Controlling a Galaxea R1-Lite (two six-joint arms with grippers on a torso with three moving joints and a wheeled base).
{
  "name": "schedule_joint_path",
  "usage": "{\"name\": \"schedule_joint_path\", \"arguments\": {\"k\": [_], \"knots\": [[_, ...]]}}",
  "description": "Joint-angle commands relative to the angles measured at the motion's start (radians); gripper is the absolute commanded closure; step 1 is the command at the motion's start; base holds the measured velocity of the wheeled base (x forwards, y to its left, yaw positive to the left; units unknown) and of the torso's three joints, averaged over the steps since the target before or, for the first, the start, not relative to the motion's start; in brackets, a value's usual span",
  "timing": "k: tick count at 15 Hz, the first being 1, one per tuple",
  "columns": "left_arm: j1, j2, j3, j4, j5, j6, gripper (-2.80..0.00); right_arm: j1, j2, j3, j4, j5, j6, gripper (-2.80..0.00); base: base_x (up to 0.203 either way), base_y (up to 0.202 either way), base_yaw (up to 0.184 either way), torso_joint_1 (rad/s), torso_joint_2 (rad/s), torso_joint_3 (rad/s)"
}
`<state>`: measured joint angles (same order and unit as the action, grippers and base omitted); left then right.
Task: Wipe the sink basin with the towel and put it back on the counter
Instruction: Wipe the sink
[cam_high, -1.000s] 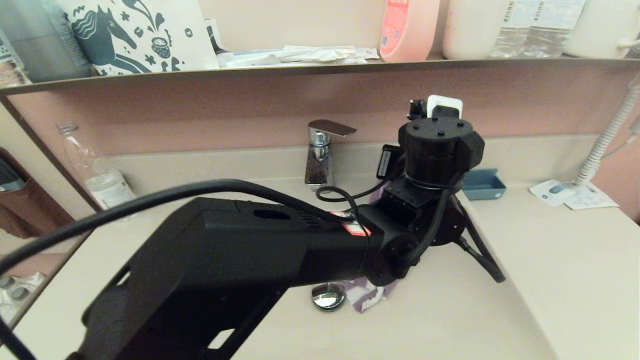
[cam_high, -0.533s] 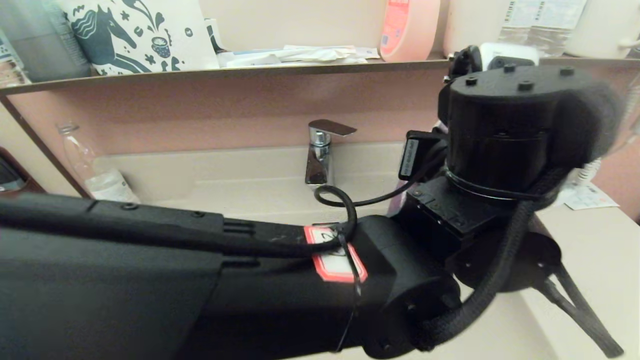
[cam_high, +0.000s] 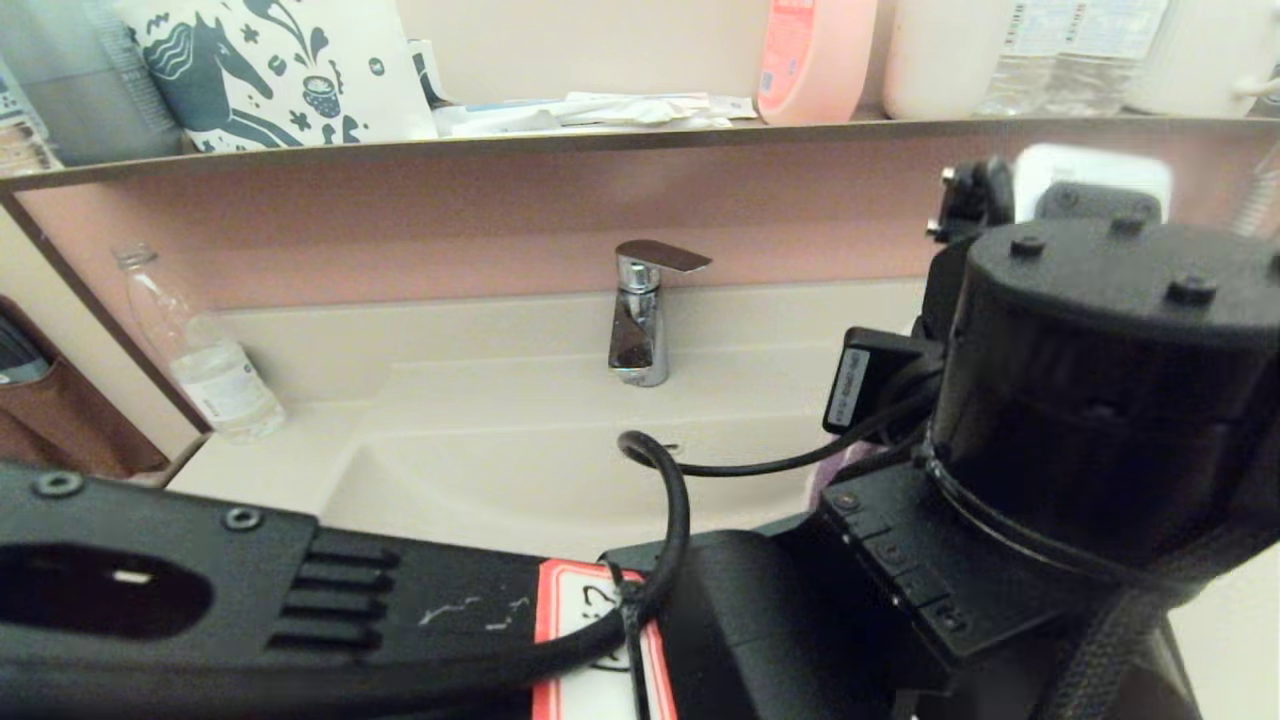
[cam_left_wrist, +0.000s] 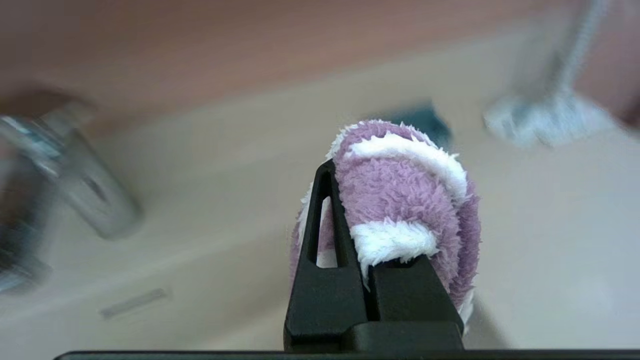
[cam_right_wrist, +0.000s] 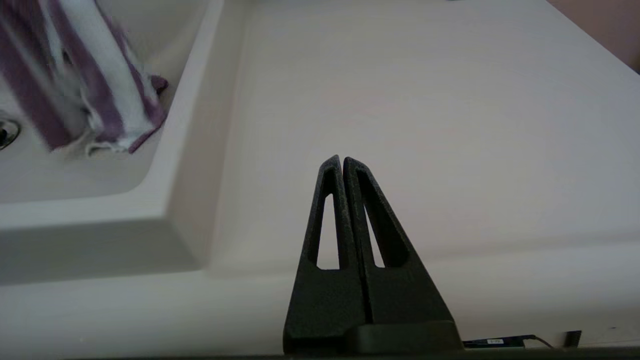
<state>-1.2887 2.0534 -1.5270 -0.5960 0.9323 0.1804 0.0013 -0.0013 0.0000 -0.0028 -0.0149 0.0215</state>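
Observation:
The purple-and-white striped towel (cam_left_wrist: 400, 200) is bunched in my left gripper (cam_left_wrist: 350, 180), which is shut on it and held above the right part of the sink basin (cam_high: 500, 470). In the head view the left arm's wrist (cam_high: 1080, 400) fills the foreground and hides the gripper; only a purple sliver of towel (cam_high: 835, 475) shows. The right wrist view shows the towel (cam_right_wrist: 90, 90) hanging inside the basin near its right wall, beside the chrome drain plug (cam_right_wrist: 5, 132). My right gripper (cam_right_wrist: 342, 160) is shut and empty, low over the counter (cam_right_wrist: 425, 100) right of the basin.
A chrome faucet (cam_high: 638, 320) stands at the basin's back. A clear plastic bottle (cam_high: 215, 370) sits on the left counter. The shelf (cam_high: 600, 140) above holds a horse-print bag (cam_high: 280, 70) and a pink bottle (cam_high: 815, 55). A blue tray (cam_left_wrist: 420, 117) lies behind the towel.
My left arm has risen and swung right, closer to the head camera, lifting the towel from the basin floor by the drain. The right gripper is not seen earlier.

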Motion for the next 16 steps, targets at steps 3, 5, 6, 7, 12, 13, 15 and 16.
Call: {"name": "schedule_joint_path", "arguments": {"k": [3,5,6,7,12,13,15,16], "knots": [[0.022,-0.131,0.243,-0.004,-0.216,-0.21,0.0,0.0,0.001,0.0,0.0,0.0,0.0,0.0,0.0,0.0,0.0,0.0,0.0,0.0],[0.025,-0.145,0.25,-0.003,-0.257,-0.254,0.0,0.0,0.001,0.0,0.0,0.001,0.0,0.0,0.0,0.0,0.0,0.0,0.0,0.0],[0.025,-0.155,0.273,-0.004,-0.287,-0.277,0.0,0.0,0.001,0.0,0.0,0.0,0.0,0.0,0.0,0.0,0.0,0.0,0.0,0.0],[0.025,-0.175,0.304,-0.004,-0.35,-0.294,0.0,0.0,0.001,0.0,0.0,0.0,0.0,0.0,0.0,0.0,0.0,0.0,0.0,0.0],[0.027,-0.19,0.385,-0.004,-0.422,-0.37,0.0,0.0,0.001,0.0,0.001,0.001,-0.014,0.0,0.0,0.0,0.0,0.0,0.0,0.0],[0.024,-0.198,0.431,-0.003,-0.425,-0.373,0.0,0.0,0.001,0.0,0.001,0.001,-0.008,0.0,0.0,0.0,0.0,0.0,0.0,0.0],[0.014,-0.219,0.458,-0.001,-0.425,-0.373,0.0,0.0,0.001,0.0,0.001,0.005,-0.04,0.0,0.0,0.0,0.0,0.0,0.0,0.0],[0.014,-0.226,0.459,0.002,-0.426,-0.372,0.0,0.0,0.001,0.0,0.003,0.007,-0.061,0.0,0.0,0.0,0.0,0.0,0.0,0.0]]}}
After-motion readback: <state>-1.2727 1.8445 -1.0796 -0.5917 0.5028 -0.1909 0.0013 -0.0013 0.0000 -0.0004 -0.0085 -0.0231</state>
